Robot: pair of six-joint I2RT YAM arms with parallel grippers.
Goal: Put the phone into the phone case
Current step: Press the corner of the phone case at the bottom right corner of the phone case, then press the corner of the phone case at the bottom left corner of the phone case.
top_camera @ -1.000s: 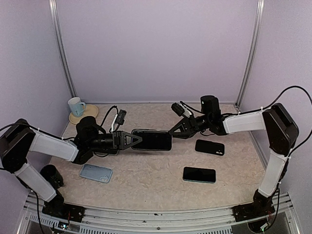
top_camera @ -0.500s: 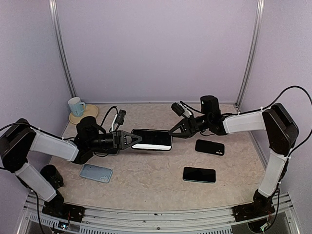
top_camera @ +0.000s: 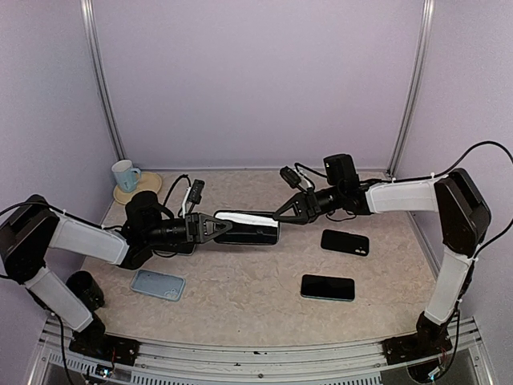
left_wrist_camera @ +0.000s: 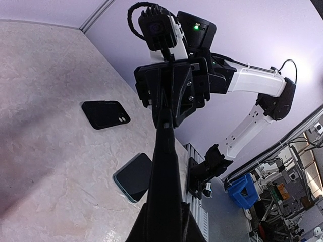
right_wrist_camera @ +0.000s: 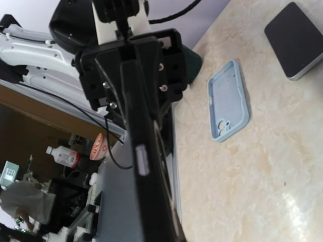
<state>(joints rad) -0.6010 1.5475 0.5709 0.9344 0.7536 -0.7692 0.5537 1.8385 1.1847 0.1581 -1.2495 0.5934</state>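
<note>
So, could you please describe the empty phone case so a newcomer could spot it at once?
Start at the table's near left part, beside the left arm. The phone case lies flat there, hollow side up. It is pale blue, unlike the black phone further right.

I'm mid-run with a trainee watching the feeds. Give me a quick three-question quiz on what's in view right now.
1. True or false: the light blue case lies flat on the table, and neither the left hand nor the right hand touches it.
2. What holds the phone clear of the table? A) the left hand alone B) the right hand alone C) both hands, one at each end
3. Fill in: the mug stands at the back ___ corner of the table.
Key: 1 true; 2 C; 3 left.
</note>
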